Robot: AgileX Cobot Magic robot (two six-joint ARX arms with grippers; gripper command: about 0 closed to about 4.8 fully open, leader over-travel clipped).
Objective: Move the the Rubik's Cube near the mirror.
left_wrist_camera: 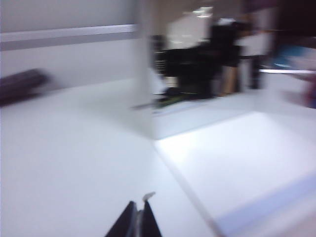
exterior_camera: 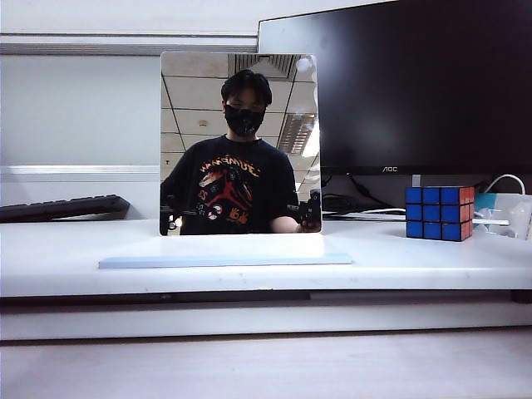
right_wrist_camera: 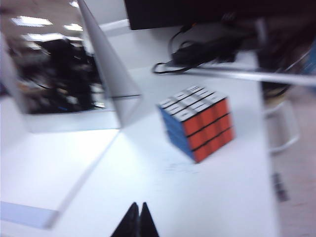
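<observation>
1 Rubik's Cube [exterior_camera: 440,213] on table [exterior_camera: 249,278], right of 1 mirror [exterior_camera: 239,143], apart, below 1 monitor [exterior_camera: 399,83]. 1 keyboard [exterior_camera: 62,208] far left. Left end effector [left_wrist_camera: 139,217] & right end effector [right_wrist_camera: 138,219]: both closed, empty, low over table.

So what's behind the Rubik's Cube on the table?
Behind the Rubik's Cube stand the black monitor and its cables. White table lies directly behind the cube. Both grippers, left and right, are shut, short of it.

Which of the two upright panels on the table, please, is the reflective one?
The mirror on its pale-blue base; the black AOC monitor behind it shows only a dark screen.
</observation>
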